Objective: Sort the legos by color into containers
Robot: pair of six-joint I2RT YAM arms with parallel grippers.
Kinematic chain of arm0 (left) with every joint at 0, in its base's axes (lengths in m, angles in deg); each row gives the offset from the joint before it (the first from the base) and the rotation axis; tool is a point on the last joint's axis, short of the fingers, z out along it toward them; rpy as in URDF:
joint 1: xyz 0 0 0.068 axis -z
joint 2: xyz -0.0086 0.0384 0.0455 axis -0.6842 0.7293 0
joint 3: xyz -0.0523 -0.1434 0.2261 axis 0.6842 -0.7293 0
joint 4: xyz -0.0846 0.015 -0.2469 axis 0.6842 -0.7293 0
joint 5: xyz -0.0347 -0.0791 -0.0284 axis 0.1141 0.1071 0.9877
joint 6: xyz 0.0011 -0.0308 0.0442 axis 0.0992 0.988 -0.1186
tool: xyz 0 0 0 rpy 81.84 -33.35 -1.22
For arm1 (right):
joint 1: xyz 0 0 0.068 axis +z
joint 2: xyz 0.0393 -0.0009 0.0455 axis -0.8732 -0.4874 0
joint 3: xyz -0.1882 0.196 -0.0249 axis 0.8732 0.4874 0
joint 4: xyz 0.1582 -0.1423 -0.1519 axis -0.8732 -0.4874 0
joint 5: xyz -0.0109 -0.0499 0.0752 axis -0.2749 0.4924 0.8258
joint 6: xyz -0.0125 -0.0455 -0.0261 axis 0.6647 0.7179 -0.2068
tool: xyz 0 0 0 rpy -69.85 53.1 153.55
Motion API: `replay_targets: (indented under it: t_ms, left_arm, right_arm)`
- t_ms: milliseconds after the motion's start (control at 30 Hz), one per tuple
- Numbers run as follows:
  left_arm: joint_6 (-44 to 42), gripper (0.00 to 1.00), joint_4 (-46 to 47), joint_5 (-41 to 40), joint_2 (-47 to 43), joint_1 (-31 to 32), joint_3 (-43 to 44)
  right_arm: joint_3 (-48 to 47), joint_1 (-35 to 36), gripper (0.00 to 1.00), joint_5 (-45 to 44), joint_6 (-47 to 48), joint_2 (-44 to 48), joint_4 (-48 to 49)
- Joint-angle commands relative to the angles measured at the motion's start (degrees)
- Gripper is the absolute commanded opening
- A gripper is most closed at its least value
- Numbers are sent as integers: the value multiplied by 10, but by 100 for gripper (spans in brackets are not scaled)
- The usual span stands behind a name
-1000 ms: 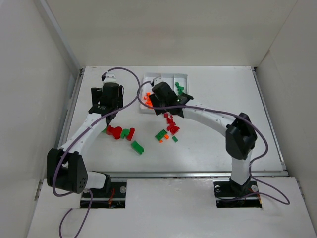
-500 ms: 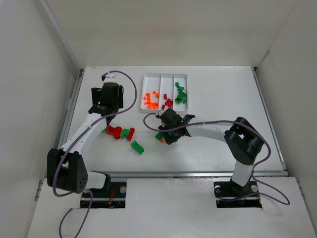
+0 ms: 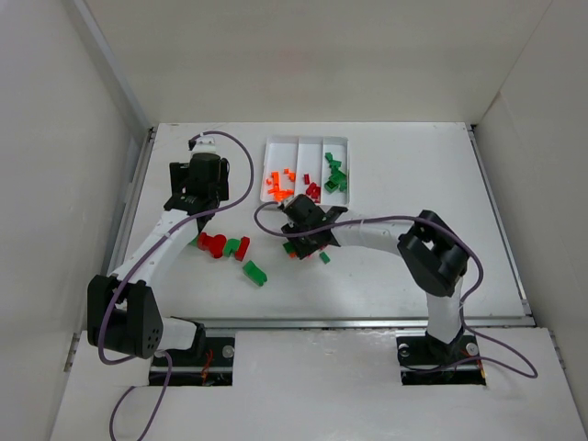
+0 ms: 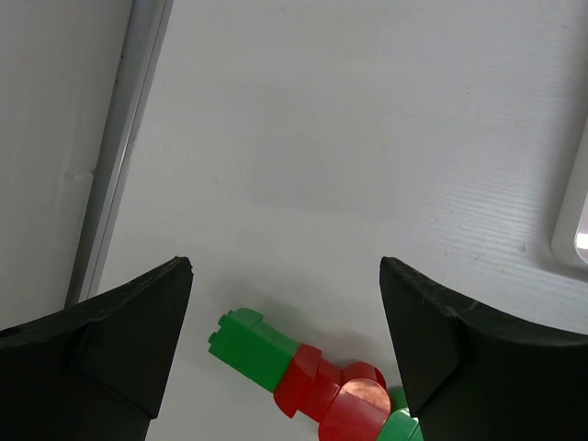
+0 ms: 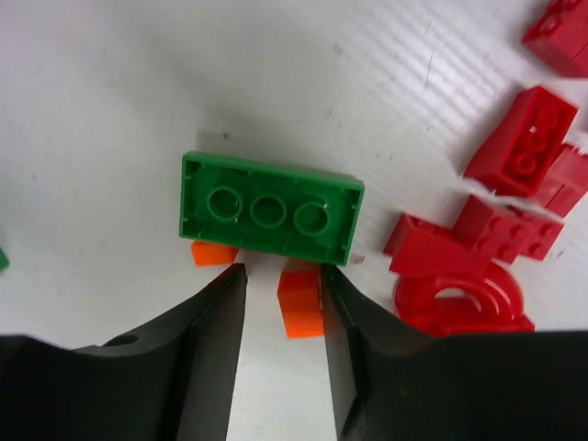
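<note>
Jaws of my right gripper [image 5: 281, 273] are a little apart, a small orange brick [image 5: 300, 303] between them. A green brick [image 5: 268, 209] lies just past it, the tray [image 3: 279, 152] near. My left gripper [image 4: 285, 276] is wide, holding nothing.

Arms: left arm [image 3: 161, 237] and right arm [image 3: 381, 222], slim white curved links.
Joints: bulky black housings at elbows and wrists.
Cable [image 3: 241, 161]: purple, one looping along each arm and trailing past its base [image 3: 195, 356].
Base: black plate, with a small red mark on the left one.
Left fingers [image 4: 106, 340]: matte black wedges.
Right fingers [image 5: 197, 363]: black, with straight, flat inner faces.
</note>
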Motion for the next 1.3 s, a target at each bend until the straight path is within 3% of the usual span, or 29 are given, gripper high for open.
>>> replay_targets:
  t_ms: [0,67,233,400,500,667,700,767,933,1033,1200,1267]
  left_arm:
    - [-2,81,8,-5,-18,1,-1]
    - [-2,81,8,-10,-18,1,-1]
    - [-2,81,8,-10,-18,1,-1]
    - [-2,81,8,-10,-13,1,-1]
    - [-2,81,8,-5,-13,1,4]
    - [-2,81,8,-5,-13,1,4]
    - [-2,81,8,-5,-13,1,4]
    - [-2,81,8,-5,-13,1,4]
    - [-2,81,8,-5,-8,1,4]
    - [-2,81,8,-5,-8,1,4]
    - [-2,81,8,-5,-8,1,4]
    - [-2,81,8,-5,-14,1,4]
  right_arm:
    - [-17,5,43,-15,7,-41,-4]
    - [-10,5,35,-21,7,-35,-4]
    - [13,5,34,-21,7,-13,-4]
    - [32,5,45,-9,20,9,-9]
    - [37,16,45,-9,26,14,-9]
    - [37,16,20,-4,20,8,-9]
    - [37,16,10,-4,20,8,-9]
    - [23,16,0,-9,14,15,-9]
    - [-10,16,0,-22,3,81,16]
    - [-10,16,0,-97,-22,112,92]
    - [-145,3,0,-215,-22,12,95]
    - [-253,-7,0,-222,-22,-66,64]
